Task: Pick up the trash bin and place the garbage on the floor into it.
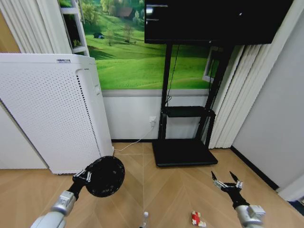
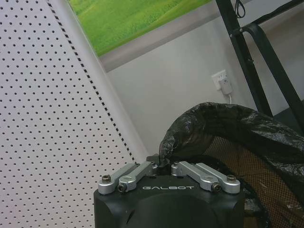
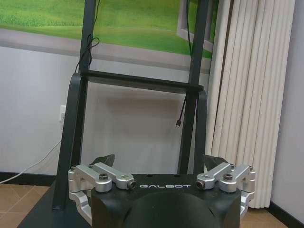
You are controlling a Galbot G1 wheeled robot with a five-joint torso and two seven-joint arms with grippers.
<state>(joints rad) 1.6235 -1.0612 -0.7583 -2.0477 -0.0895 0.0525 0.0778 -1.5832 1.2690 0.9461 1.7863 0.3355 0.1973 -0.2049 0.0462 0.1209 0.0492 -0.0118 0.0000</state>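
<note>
Left gripper (image 1: 88, 176) is clamped on the rim of the trash bin (image 1: 105, 176), holding it off the floor and tipped on its side, mouth facing the camera, black bag liner (image 2: 223, 126) over the rim. Bin hangs just in front of the white perforated appliance (image 1: 47, 109). Right gripper (image 1: 227, 181) hovers low on the right, fingers spread apart, holding nothing, pointed at the black TV stand (image 1: 183, 152). On the wood floor (image 1: 166, 190) between the arms: a red-and-white wrapper (image 1: 197, 219) and a small clear bottle (image 1: 144, 219), both near the bottom edge.
</note>
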